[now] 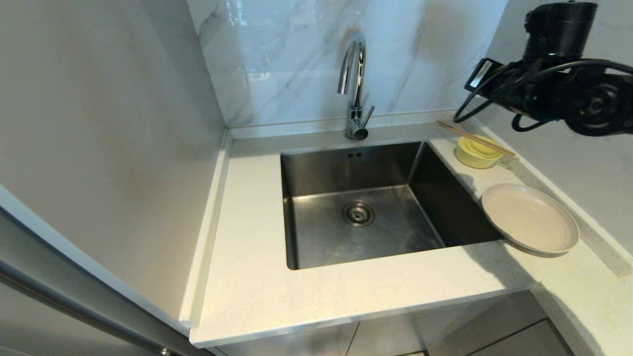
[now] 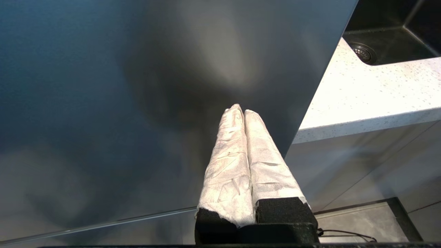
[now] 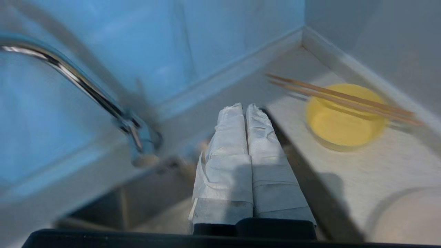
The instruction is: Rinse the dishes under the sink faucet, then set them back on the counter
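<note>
High over the sink's (image 1: 316,207) right side, the right gripper (image 3: 241,110), fingers pressed together and empty, should open before reaching the yellow bowl (image 1: 477,152) under the chopsticks (image 1: 477,140), while the left gripper (image 2: 241,112) waits clenched by the worktop (image 2: 361,100).

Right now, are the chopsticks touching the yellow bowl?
Touching. The head view shows the chopsticks lying across the rim of the bowl; the right wrist view shows the same.

Beige plate (image 1: 530,218) overhanging sink (image 1: 366,207) edge; yellow bowl (image 1: 477,152) behind, chopsticks (image 1: 477,140) across rim; faucet (image 1: 354,84) off.
</note>
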